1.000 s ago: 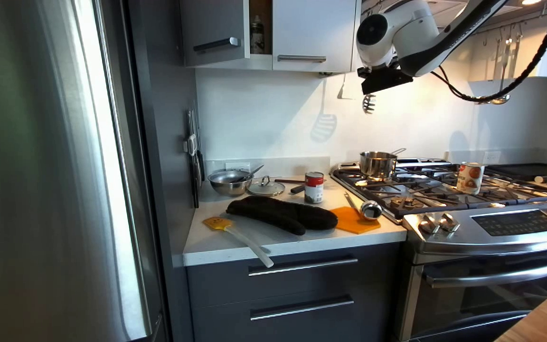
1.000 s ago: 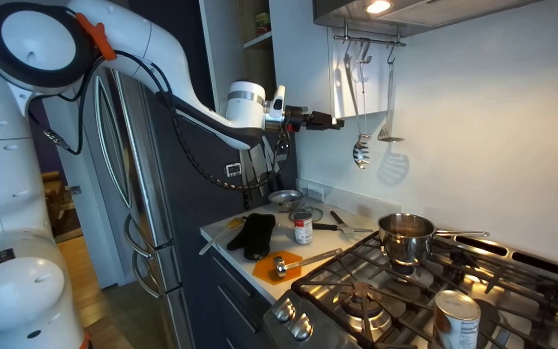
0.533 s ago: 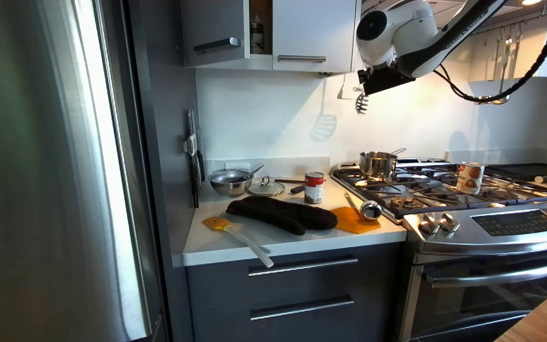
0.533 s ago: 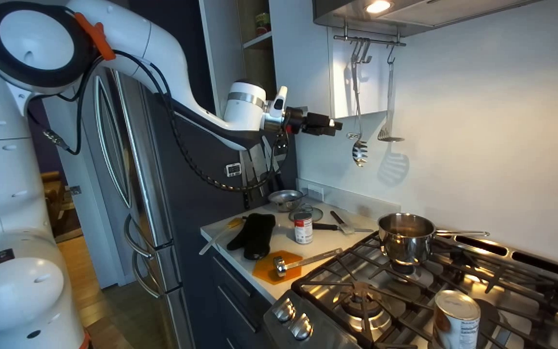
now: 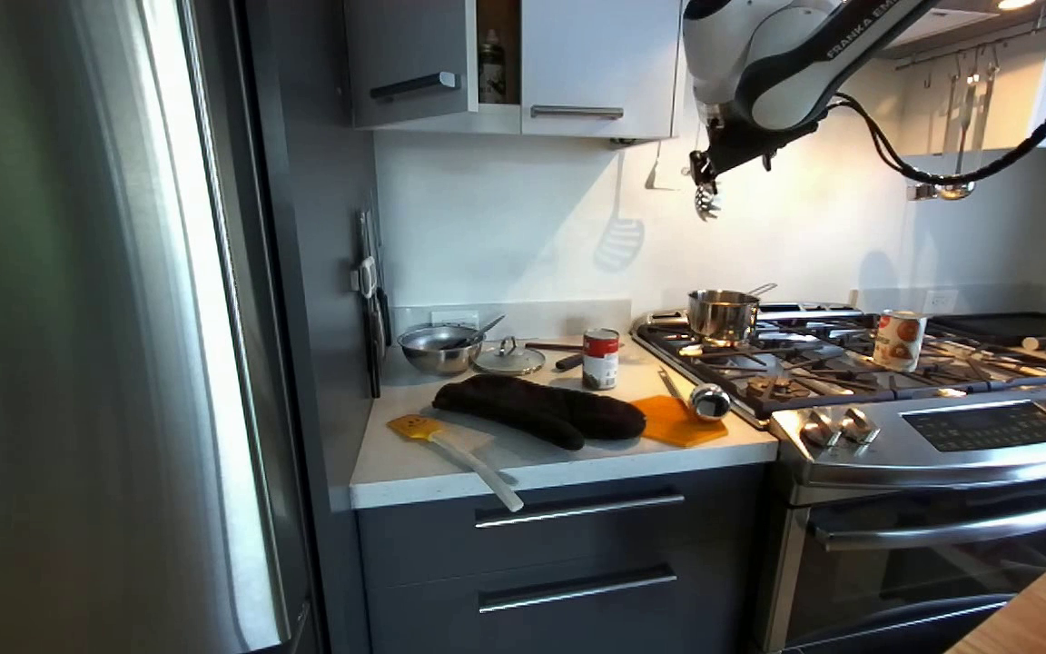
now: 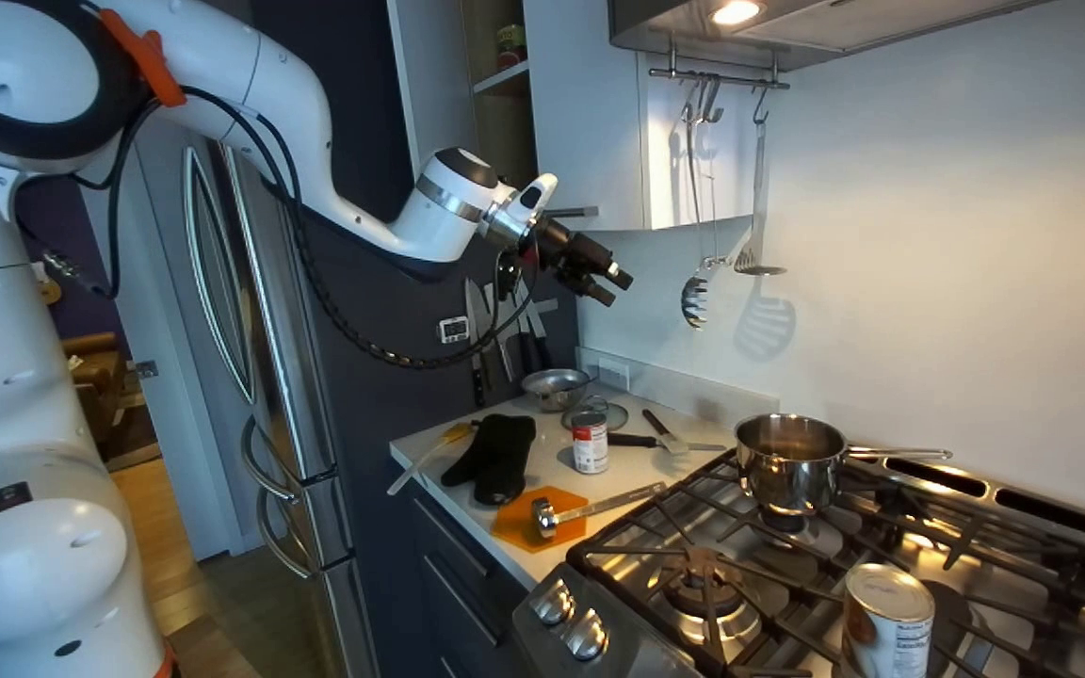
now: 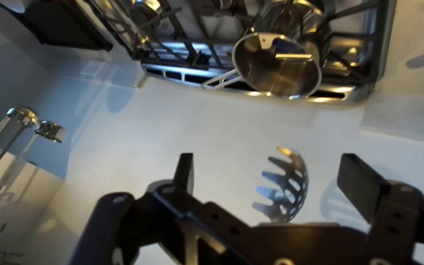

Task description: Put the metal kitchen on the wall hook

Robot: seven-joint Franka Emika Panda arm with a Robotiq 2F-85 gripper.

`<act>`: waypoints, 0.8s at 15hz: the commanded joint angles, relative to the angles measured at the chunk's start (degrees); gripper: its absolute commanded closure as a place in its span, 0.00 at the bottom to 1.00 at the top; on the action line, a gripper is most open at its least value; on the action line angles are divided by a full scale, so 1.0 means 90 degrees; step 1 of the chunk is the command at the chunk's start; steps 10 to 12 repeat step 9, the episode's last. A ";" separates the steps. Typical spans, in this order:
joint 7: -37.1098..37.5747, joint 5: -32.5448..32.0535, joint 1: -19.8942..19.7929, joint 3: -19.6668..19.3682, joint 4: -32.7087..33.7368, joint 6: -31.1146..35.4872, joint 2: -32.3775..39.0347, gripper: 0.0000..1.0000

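- Since 0.5 s ago the hand [image 6: 612, 287] has drawn back from the wall [image 6: 929, 235] and tipped downward; the pasta server [image 6: 692, 299] has shifted slightly where it hangs, so it may be swinging.
- Spread wide, the 2 fingers [image 7: 185, 172] stand well apart in the wrist view, with nothing pinched between them.
- Just ahead of the fingertips, toward the wall, hangs the pasta server, which I take to be the metal thing the task means. The wrist view frames its toothed head in the gap, but an exterior view shows it beyond the tips and not touching them.
- Its long axis runs nearly upright, head down, while the fingers slant down toward it. The coming move turns on that crossing: the handle rises in front of the hand, so backing straight away looks safer than sweeping sideways, when 1 finger could knock it.
- Higher up, the handle reaches the hooks [image 6: 710, 100] on the rail [image 6: 736, 81]; how firmly it is seated is too small to tell. I judge the hanging done, with only the retreat left.
- Beside it hangs a slotted turner [image 6: 758, 193], near enough that a swing might clink against it.
- Lower and farther off, a saucepan [image 6: 792, 476] stands on the stove [image 5: 886, 472].
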 commanded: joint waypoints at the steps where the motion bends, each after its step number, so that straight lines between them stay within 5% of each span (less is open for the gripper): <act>1: -0.1467 0.1534 0.0042 -0.0018 -0.0515 -0.0179 -0.0515 0.00; 6: -0.2881 0.3109 0.0017 0.0033 -0.0731 -0.0594 -0.0810 0.00; 7: -0.2470 0.2654 -0.0089 0.0110 -0.0455 -0.0524 -0.0539 0.00; 12: -0.2715 0.2910 -0.0103 0.0132 -0.0519 -0.0528 -0.0623 0.00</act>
